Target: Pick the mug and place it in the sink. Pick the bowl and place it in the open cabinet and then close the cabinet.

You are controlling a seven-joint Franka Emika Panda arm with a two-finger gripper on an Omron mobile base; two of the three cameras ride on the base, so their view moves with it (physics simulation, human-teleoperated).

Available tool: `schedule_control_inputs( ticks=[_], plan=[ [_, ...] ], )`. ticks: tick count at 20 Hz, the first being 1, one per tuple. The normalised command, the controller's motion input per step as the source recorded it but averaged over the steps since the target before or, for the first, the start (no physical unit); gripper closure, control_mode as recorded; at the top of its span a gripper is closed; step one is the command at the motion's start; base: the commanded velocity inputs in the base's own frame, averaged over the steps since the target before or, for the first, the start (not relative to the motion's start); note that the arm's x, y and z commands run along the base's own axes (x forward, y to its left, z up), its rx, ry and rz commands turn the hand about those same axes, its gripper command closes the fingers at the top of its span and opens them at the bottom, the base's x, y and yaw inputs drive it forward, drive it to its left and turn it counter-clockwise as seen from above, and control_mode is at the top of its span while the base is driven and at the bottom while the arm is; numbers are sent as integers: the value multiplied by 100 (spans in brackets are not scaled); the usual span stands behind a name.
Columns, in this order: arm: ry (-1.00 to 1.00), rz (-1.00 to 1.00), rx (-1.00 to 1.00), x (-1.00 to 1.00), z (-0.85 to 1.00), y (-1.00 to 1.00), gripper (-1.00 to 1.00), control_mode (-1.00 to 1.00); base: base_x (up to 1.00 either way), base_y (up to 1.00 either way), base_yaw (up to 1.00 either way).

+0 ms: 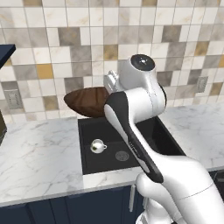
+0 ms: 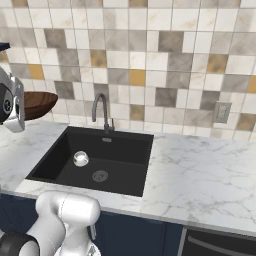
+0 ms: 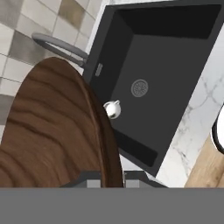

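My gripper [image 3: 106, 178] is shut on the rim of the bowl [image 3: 52, 131], a wide dark brown wooden dish with clear grain. The bowl [image 1: 87, 101] hangs tilted in the air above the back left of the sink [image 1: 105, 162], in front of the tiled wall. From the right base view the bowl [image 2: 37, 105] pokes out beside the arm at the left edge. The small white mug [image 1: 98, 146] lies on the floor of the black sink [image 2: 120, 150], left of the round drain [image 2: 100, 175]. The hand view has the mug [image 3: 112, 109] just past the bowl's edge. A navy corner of the cabinet [image 1: 6, 50] shows at upper left.
A curved grey tap [image 2: 100, 107] stands behind the sink, close to the bowl. White marble counter [image 2: 200, 175] spreads on both sides. Wall sockets [image 1: 13, 98] [image 2: 221, 112] sit in the tiled backsplash. A light wooden object [image 3: 205, 166] lies at the hand view's lower right.
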Motion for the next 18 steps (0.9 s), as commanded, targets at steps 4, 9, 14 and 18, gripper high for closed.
schedule_control_inputs(
  ticks=[4, 9, 14, 18],
  plan=[
    [0, -12, 1, -28, 34, -28, 100, -100, 0, 0, 0],
    [0, -16, 2, -33, 26, -32, 100, -100, 0, 0, 0],
    [-2, -13, 0, -43, 11, -28, 100, -100, 0, 0, 0],
    [0, -8, 2, -30, 5, -26, 100, -100, 0, 0, 0]
  ],
)
